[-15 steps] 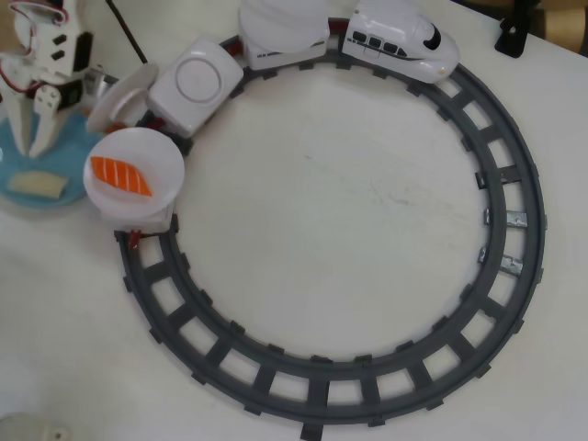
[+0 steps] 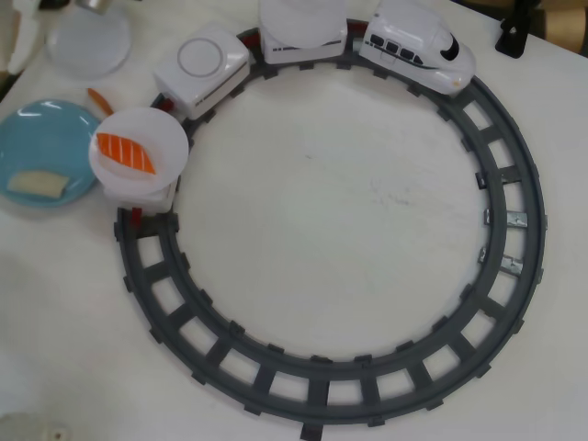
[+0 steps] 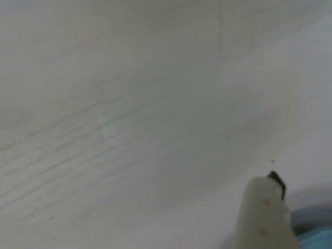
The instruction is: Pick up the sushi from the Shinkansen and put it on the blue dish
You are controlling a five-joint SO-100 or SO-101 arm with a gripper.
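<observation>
The pale beige sushi block (image 2: 37, 184) lies on the light-blue dish (image 2: 50, 133) at the left edge of the overhead view. The white Shinkansen (image 2: 418, 44) stands on the grey ring track (image 2: 514, 276) at the top right and pulls white cars. The last car carries a white plate (image 2: 156, 133) with an orange-striped sushi piece (image 2: 127, 152). The gripper shows in part at the top left edge of the overhead view. In the wrist view only one white finger (image 3: 262, 218) shows at the bottom right, over bare pale table, with a sliver of blue (image 3: 316, 239) beside it. Its other finger is out of view.
A car with an empty round top (image 2: 202, 60) and another car with a white plate (image 2: 303, 20) follow the engine. A clear round plate (image 2: 89, 41) sits at the top left. A small orange piece (image 2: 99, 99) lies on the table by the dish.
</observation>
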